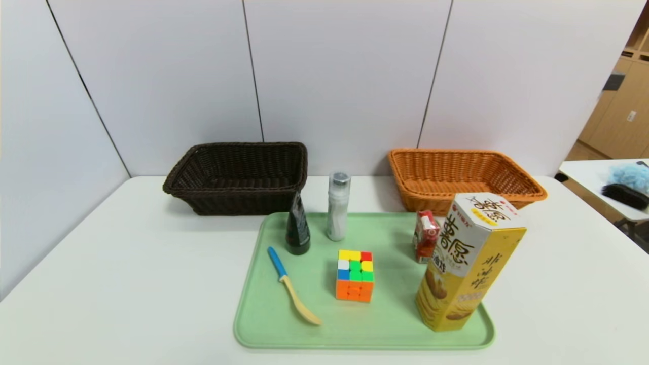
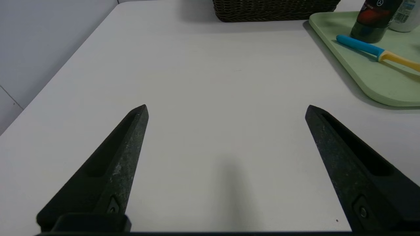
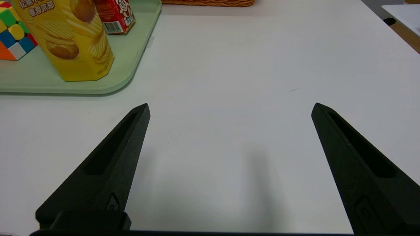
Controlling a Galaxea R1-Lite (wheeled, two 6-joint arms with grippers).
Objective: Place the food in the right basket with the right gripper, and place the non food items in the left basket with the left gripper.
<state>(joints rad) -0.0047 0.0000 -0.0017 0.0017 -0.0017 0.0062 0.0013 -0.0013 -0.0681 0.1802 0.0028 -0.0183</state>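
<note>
A green tray (image 1: 263,324) holds a yellow chips box (image 1: 469,261), a small red drink carton (image 1: 426,235), a colour cube (image 1: 355,275), a blue-and-yellow spoon (image 1: 292,290), a dark bottle (image 1: 297,228) and a white bottle (image 1: 338,206). The dark basket (image 1: 238,175) stands at the back left, the orange basket (image 1: 464,177) at the back right. My left gripper (image 2: 226,109) is open and empty over bare table left of the tray. My right gripper (image 3: 230,108) is open and empty over bare table right of the tray. Neither gripper shows in the head view.
The white table (image 1: 101,284) has free room on both sides of the tray. A second table (image 1: 593,177) with a black brush (image 1: 624,195) and a blue fluffy thing (image 1: 631,175) stands at the far right. A grey wall is close behind the baskets.
</note>
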